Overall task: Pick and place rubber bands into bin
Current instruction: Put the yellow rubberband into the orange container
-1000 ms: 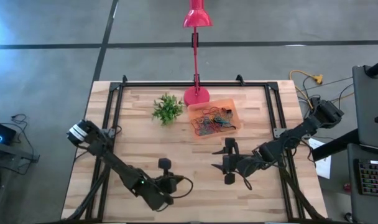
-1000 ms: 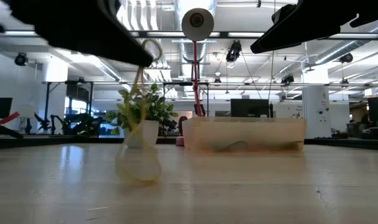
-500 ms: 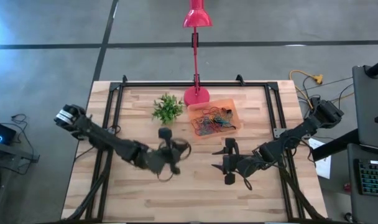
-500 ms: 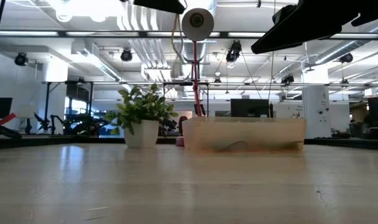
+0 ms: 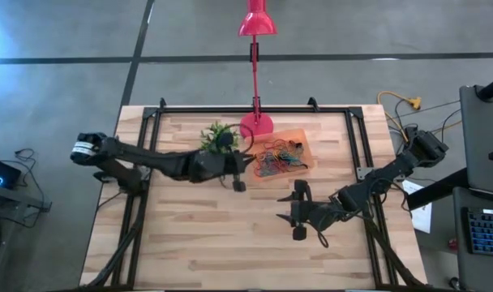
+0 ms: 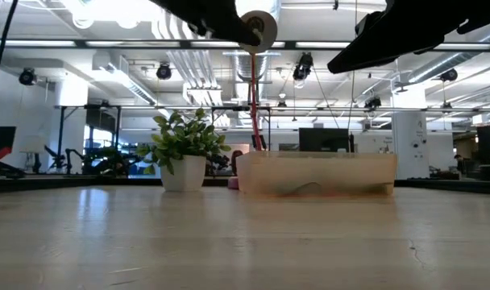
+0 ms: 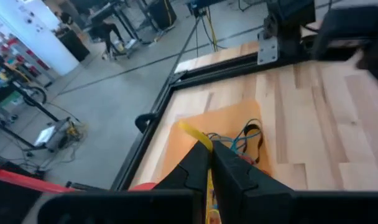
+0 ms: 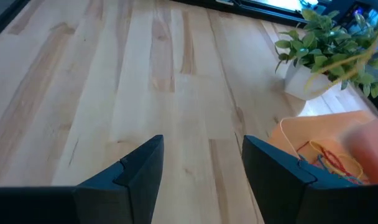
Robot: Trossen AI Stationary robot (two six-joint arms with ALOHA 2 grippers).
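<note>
The left end effector [image 7: 209,163] pinches a yellow rubber band [image 7: 198,138] over the bin [image 5: 299,138]; the right end effector [image 8: 201,165] is half open.

Spread right gripper [image 8: 200,163] over bare table [image 8: 114,81]; plant [image 8: 326,46] and bin [image 8: 326,155] beyond.

pale matt wood table [image 5: 230,235], translucent plastic bin [image 5: 299,136]
</note>
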